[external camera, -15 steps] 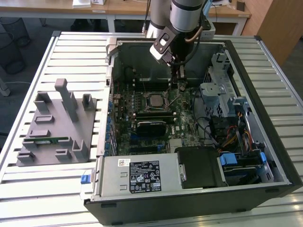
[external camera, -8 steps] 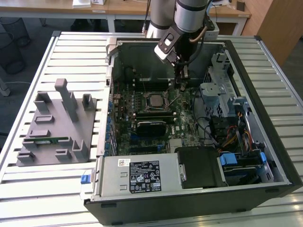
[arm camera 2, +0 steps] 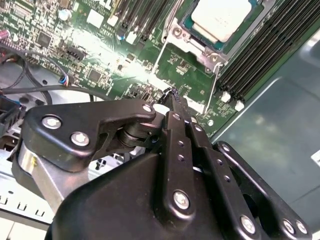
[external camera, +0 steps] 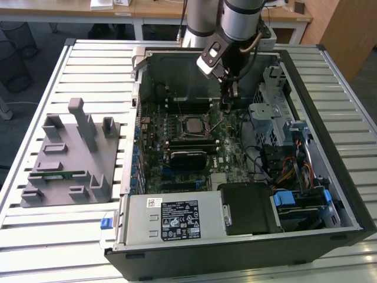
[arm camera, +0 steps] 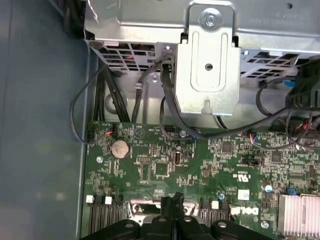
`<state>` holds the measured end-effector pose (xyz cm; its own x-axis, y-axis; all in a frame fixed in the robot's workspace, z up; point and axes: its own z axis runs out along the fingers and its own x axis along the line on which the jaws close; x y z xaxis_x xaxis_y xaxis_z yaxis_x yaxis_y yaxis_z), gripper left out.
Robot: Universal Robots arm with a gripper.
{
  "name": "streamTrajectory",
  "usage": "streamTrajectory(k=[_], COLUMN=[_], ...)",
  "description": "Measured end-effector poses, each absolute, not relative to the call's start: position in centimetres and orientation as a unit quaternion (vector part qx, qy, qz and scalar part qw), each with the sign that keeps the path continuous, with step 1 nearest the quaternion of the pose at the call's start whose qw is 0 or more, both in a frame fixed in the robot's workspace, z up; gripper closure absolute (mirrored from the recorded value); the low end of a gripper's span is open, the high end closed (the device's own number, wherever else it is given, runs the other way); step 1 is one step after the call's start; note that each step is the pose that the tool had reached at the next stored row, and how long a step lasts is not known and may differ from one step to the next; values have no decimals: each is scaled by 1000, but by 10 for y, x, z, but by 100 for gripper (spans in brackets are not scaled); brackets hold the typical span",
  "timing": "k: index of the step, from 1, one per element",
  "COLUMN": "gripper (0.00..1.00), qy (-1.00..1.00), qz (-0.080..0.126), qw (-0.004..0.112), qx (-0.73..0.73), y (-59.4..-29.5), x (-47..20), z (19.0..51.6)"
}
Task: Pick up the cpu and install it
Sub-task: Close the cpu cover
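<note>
The cpu (external camera: pixel 193 124), a pale silvery square chip, lies flat in its socket in the middle of the green motherboard (external camera: pixel 154 125) inside the open computer case. In the second wrist view the cpu (arm camera 2: pixel 220 17) sits in the socket frame, with thin wire levers running beside it. My gripper (external camera: pixel 227 101) hangs low over the board, just to the exterior view's right of the socket and apart from the chip. Its black fingertips are pressed together in both wrist views, and the gripper (arm camera 2: pixel 172 94) (arm camera: pixel 172 201) is shut with nothing between them.
A metal drive cage (external camera: pixel 268 112) and bundled cables (external camera: pixel 288 165) crowd the case on the exterior view's right. A silver-grey power supply block (external camera: pixel 177 219) sits at the case front. A grey fixture (external camera: pixel 65 159) holding a green memory stick (external camera: pixel 62 174) stands on the slatted table.
</note>
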<state>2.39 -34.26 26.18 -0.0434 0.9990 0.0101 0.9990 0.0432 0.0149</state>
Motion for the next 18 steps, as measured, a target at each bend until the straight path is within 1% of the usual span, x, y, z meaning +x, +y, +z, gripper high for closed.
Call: streamTrajectory(k=[13, 18], gripper=[89, 89], qy=[723, 723], qz=[9, 9], qw=[1, 1], qx=[691, 691], y=[-338, -337], x=[41, 43], z=[256, 249])
